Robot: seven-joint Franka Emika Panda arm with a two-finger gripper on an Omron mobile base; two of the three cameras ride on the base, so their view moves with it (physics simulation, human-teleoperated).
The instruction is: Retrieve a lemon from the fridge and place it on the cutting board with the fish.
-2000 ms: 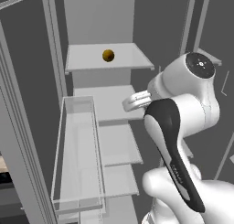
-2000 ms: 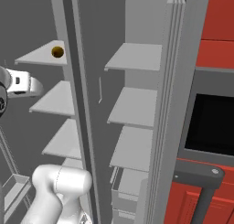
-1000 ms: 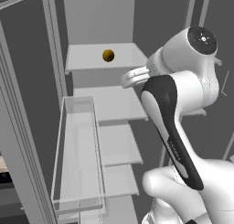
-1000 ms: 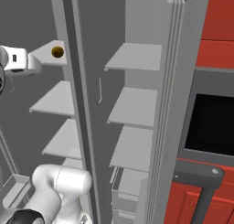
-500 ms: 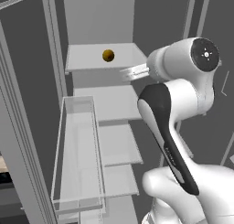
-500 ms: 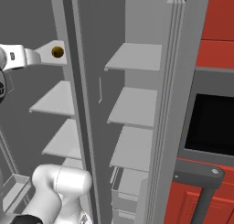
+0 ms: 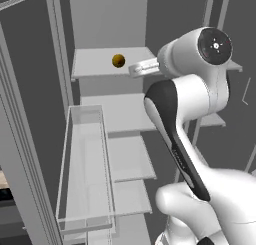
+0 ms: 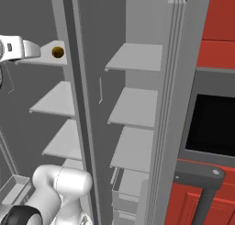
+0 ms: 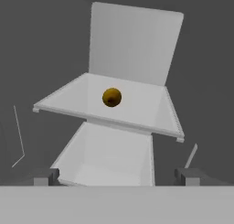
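The tall plain grey double-door fridge is seen standing open, with its pale grey shelves exposed in two columns. In the left base view four flat shelves are stacked one under another in the compartment facing the arm, and one clear rectangular bin is hung at the left beside them. In the right base view three more shelves are counted in the neighbouring compartment, past a grey upright divider, and a red cabinet front with a black panel is seen at the far right. The white arm with dark joints is raised to the level of the top shelf. Its two-finger claw is pointed at that shelf; in the hand view the two dark finger tips are held wide apart with nothing between them. One small round dark-yellow lemon is found on the top shelf, alone near its middle, well ahead of the claw and untouched by it.
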